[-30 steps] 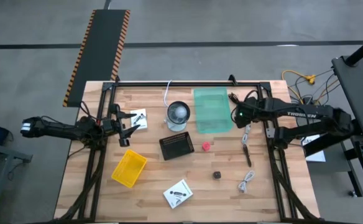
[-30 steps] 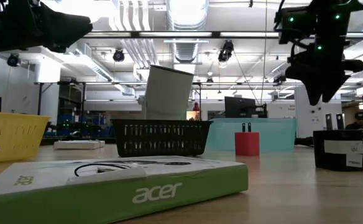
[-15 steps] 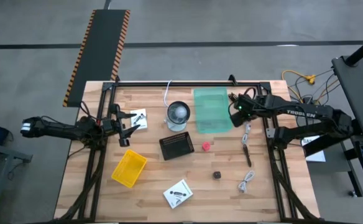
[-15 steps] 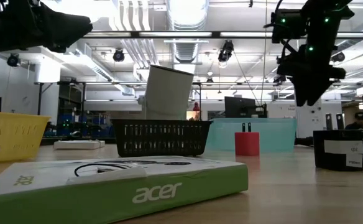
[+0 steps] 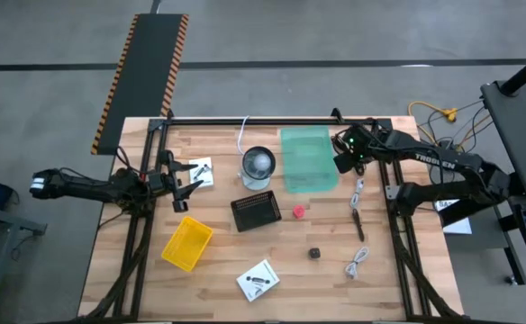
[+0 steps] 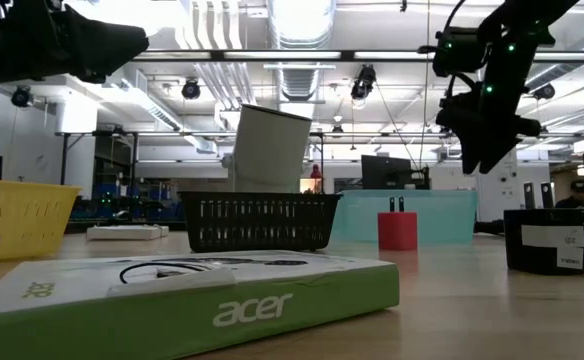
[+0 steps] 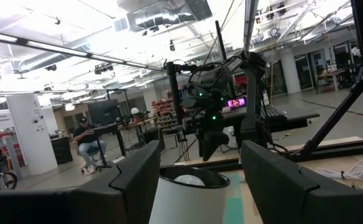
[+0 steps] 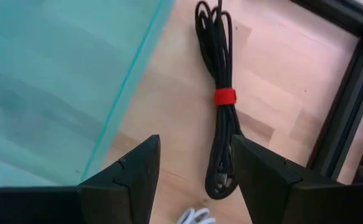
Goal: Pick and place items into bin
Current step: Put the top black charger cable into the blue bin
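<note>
Hovering above the worktop (image 5: pixel 218 279) near its far right edge, the right end effector (image 8: pixel 194 180) has parted fingers gripping nothing; directly under it lies the black cable with red band (image 8: pixel 221 99), just beside the rim of the teal bin (image 5: pixel 307 159). Bare wood stretches between the cable and the dark frame rail. The white coiled cable (image 5: pixel 358 261), black pen (image 5: pixel 358 221), tiny red cube (image 5: pixel 298 212) and dark die (image 5: pixel 314 255) sit well apart nearer the front. An "acer" box (image 6: pixel 187 297) fronts the low view. "TROSSEN" apparently marks the right arm. The left end effector (image 5: pixel 187 184), released, waits outstretched near the left edge.
</note>
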